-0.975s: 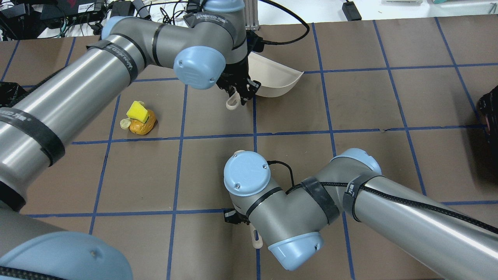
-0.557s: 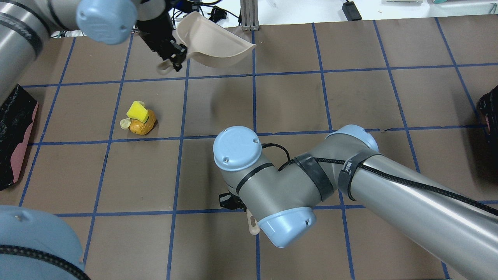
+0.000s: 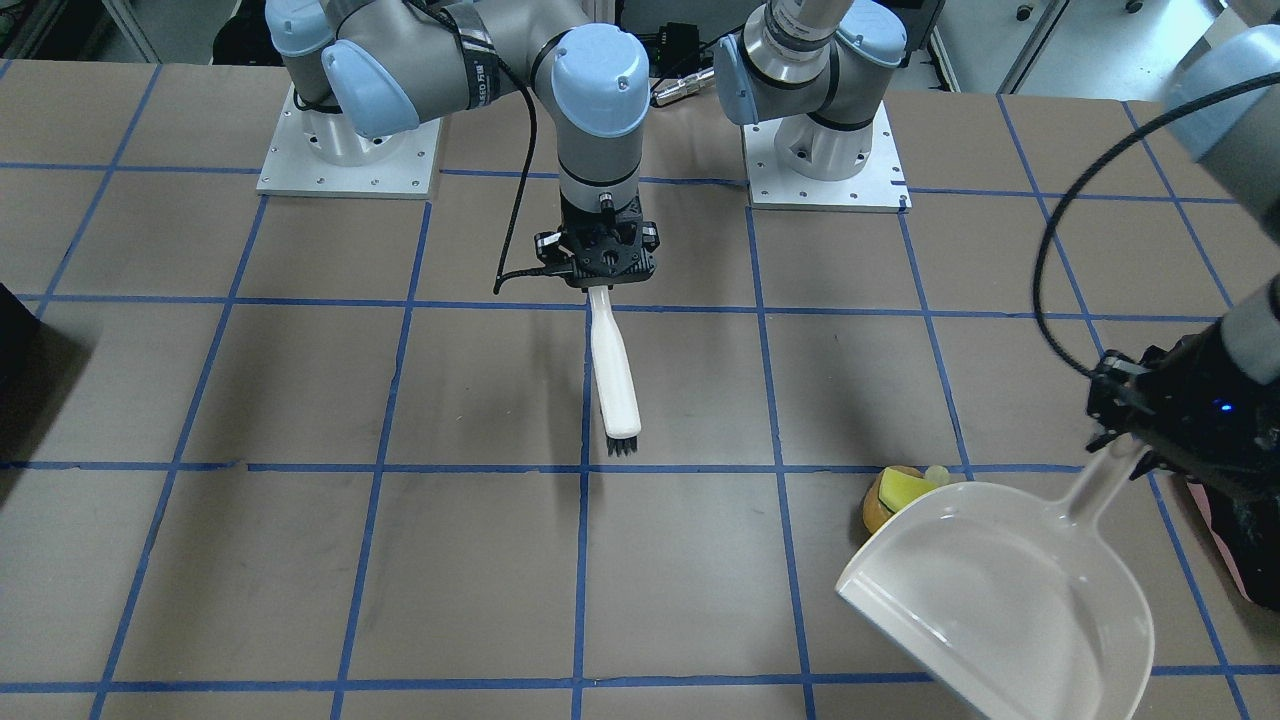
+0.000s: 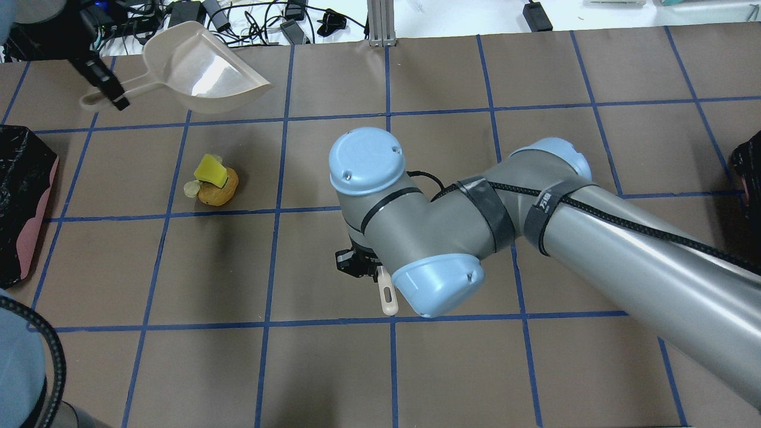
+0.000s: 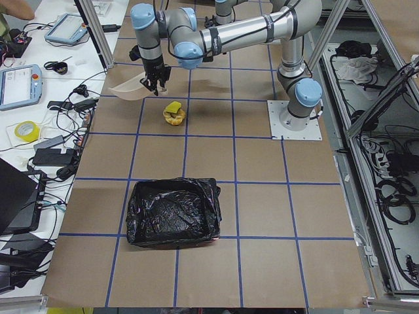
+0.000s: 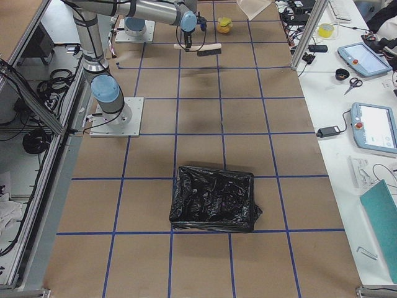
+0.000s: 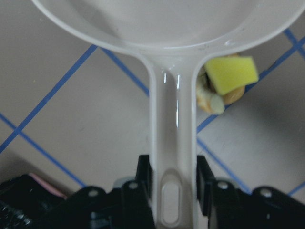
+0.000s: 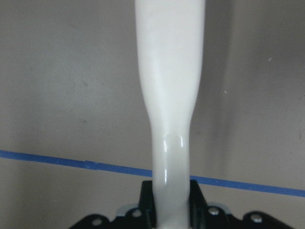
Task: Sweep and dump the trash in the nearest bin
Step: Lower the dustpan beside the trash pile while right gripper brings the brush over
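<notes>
The trash (image 4: 215, 181) is an orange lump with a yellow wedge and pale scraps, lying on the brown table left of centre; it also shows in the front view (image 3: 893, 497) and the left wrist view (image 7: 228, 78). My left gripper (image 4: 110, 92) is shut on the handle of a beige dustpan (image 4: 202, 74), held in the air beyond the trash. My right gripper (image 3: 600, 285) is shut on a white brush (image 3: 612, 370), with the bristles pointing away from the robot. The pink-sided bin (image 4: 24, 202) with a black bag stands at the table's left edge.
A second black-lined bin (image 4: 749, 172) stands at the table's right edge; it also shows in the right view (image 6: 214, 198). Blue tape lines grid the table. Cables and devices lie beyond the far edge (image 4: 267, 18). The arm bases (image 3: 820, 150) stand at the robot side.
My left arm has swung the dustpan from the far middle of the table to the far left, raised. My right gripper has carried the brush farther from the robot. The trash has not moved.
</notes>
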{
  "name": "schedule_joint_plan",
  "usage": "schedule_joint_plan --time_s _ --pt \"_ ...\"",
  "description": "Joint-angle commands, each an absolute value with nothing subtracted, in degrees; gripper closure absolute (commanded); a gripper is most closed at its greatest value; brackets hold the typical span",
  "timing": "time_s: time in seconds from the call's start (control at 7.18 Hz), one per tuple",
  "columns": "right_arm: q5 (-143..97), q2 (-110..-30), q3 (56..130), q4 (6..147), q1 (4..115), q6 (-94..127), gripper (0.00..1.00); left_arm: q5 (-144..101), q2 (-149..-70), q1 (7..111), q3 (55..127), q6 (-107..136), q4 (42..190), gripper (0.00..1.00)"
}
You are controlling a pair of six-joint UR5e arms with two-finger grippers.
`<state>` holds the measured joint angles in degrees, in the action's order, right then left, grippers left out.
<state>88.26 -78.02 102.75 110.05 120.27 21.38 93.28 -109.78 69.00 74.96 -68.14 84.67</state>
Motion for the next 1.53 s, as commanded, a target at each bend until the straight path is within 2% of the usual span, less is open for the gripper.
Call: schedule_joint_plan --time_s 0.0,0.42,0.84,1.11,1.39 --pt "87.98 -72.63 92.24 103.90 119.88 21.27 1.00 95.52 -110.56 60.76 75.76 -88.18 80.98 1.00" --pt "85.80 -62.18 82.74 103.62 120.14 22.67 1.00 96.59 -112.40 52.84 78.74 -107.54 74.39 1.00" --pt "84.29 -52.23 72.81 102.23 124.09 32.12 1.00 96.51 -115.13 52.65 83.66 -118.65 67.68 1.00" --pt "81.59 -48.62 64.11 97.13 126.81 36.71 1.00 96.50 -116.27 52.65 85.86 -120.92 67.33 1.00" --pt "80.42 -44.49 59.78 96.42 129.19 39.89 1.00 96.33 -117.33 53.26 86.13 -123.83 67.32 1.00"
